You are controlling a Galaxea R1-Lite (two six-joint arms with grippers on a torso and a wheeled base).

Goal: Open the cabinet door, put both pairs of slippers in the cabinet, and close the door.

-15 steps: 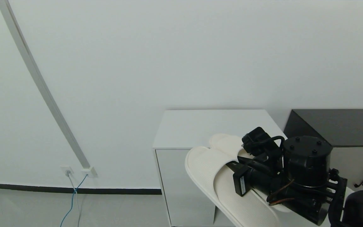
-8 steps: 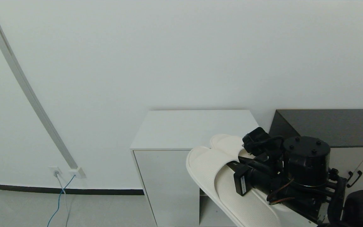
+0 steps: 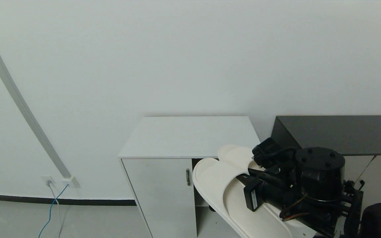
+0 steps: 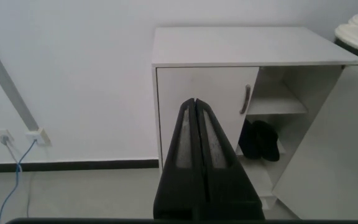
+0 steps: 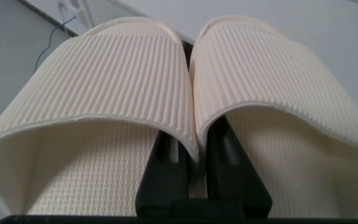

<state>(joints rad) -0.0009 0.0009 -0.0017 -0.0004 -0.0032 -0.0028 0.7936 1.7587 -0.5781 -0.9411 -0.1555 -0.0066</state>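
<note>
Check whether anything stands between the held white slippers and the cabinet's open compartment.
Nothing visible does. The right gripper holds the white slippers in front of the cabinet, beside its open door; a dark pair lies on a lower shelf inside.

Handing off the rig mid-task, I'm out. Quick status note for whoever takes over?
Left gripper: shut, empty, facing the white two-door cabinet.
Right gripper: shut on the pair of cream ribbed slippers, held up in front of the cabinet.
Done: right-hand cabinet door is open; a dark pair, apparently slippers, lies on a lower shelf inside.
Left: place the cream pair inside, close the door.
</note>
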